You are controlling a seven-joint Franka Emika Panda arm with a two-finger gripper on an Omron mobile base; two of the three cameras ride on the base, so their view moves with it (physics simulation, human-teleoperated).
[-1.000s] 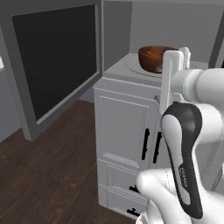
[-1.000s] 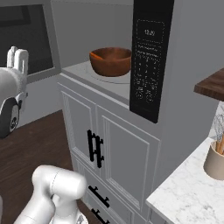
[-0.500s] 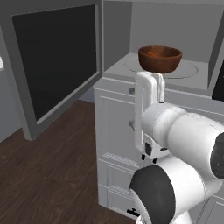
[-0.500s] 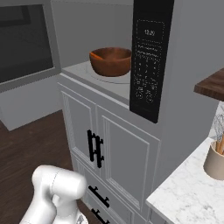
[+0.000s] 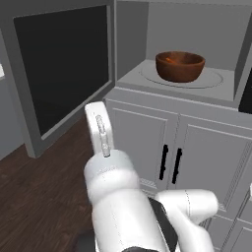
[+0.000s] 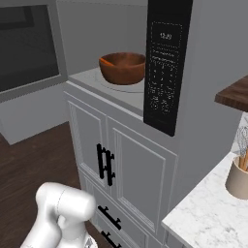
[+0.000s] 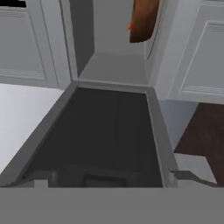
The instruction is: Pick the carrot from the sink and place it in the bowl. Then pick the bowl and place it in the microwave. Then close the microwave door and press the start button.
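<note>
Door first, far left of the bowl: the microwave door (image 5: 64,74) hangs wide open, so closing it looks like the step in hand. Right of it, the wooden bowl (image 5: 180,66) sits on the turntable plate (image 5: 211,78) inside the microwave (image 6: 203,72), with the carrot (image 6: 107,61) in it. Control strip (image 6: 165,63) is right of the bowl. Can't tell whether the fingers are spread or pressed together.
</note>
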